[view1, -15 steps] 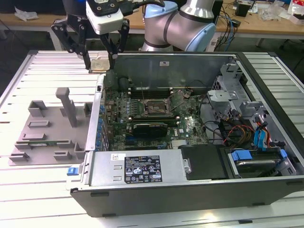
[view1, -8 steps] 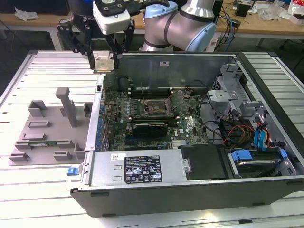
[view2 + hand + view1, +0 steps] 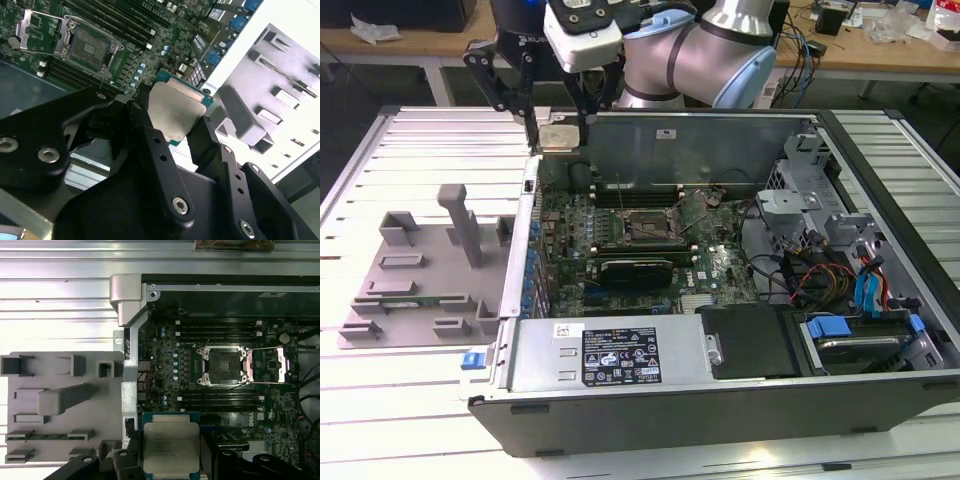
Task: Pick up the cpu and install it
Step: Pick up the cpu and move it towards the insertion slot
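The cpu (image 3: 558, 131) (image 3: 175, 112) (image 3: 171, 447) is a flat square chip with a silvery metal top and a green edge. My gripper (image 3: 558, 124) (image 3: 172, 125) (image 3: 171, 462) is shut on it, one black finger on each side. It hangs above the case's back corner, on the exterior view's left. The dark metal-framed socket (image 3: 645, 228) (image 3: 87, 47) (image 3: 222, 366) sits in the middle of the motherboard. The socket's load plate (image 3: 270, 365) is swung open beside it. The cpu is apart from the socket, well above the board.
The open computer case (image 3: 670, 140) lies on a slatted white table. A grey fixture tray (image 3: 420, 270) (image 3: 60, 400) stands beside it with a green memory stick (image 3: 395, 291) (image 3: 47, 436). The power supply (image 3: 610, 355) lies along the front, with the drive cage and cables (image 3: 860, 290) on the exterior view's right.
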